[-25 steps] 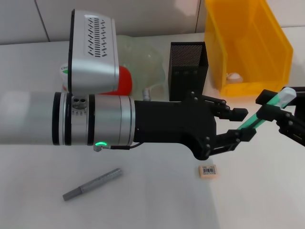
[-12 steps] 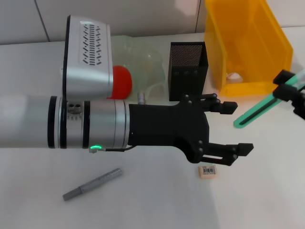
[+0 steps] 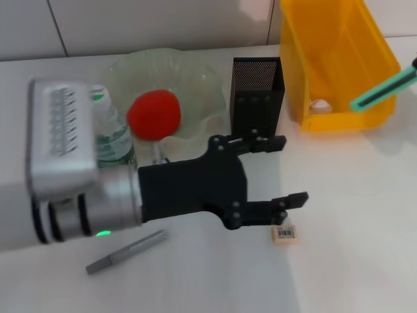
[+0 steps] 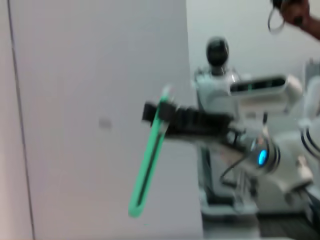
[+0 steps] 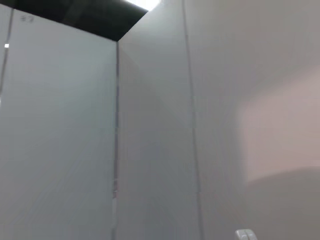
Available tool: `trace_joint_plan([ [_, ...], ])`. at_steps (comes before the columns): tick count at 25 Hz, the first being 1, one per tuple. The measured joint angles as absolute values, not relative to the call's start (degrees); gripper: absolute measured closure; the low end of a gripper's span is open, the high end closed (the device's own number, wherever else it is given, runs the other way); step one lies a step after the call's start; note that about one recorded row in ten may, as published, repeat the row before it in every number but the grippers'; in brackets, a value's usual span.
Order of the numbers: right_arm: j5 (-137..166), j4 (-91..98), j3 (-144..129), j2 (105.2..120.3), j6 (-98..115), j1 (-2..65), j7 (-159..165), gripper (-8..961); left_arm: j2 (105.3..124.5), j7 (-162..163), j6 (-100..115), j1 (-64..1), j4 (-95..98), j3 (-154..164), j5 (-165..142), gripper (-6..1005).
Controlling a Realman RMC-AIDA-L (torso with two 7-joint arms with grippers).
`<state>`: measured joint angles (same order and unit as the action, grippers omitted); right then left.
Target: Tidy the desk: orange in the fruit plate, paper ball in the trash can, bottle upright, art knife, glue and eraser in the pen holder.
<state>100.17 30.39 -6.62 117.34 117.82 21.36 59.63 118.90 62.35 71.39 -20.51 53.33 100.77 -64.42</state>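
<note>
Above the eraser (image 3: pixel 283 233), left tool (image 3: pixel 287 171) spread wide; right tool (image 4: pixel 165 112) seemingly clamping green stick (image 3: pixel 382 90).

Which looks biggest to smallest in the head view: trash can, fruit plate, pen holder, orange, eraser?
1. trash can
2. fruit plate
3. pen holder
4. orange
5. eraser

The pen holder and the orange look close in size; the holder's height puts it ahead.

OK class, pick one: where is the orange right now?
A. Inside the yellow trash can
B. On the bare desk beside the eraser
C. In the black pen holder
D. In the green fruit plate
D: the orange sits inside the wavy rim of the fruit plate, behind the open left pincer.
</note>
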Motion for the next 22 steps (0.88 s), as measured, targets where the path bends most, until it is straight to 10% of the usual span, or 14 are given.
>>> trace_joint_plan([
  [22,93.8,16.7,-14.3,119.38,87.5,35.8,35.9,772,118.83,47.6,79.3,-20.9,34.8,100.1,-48.9,199],
])
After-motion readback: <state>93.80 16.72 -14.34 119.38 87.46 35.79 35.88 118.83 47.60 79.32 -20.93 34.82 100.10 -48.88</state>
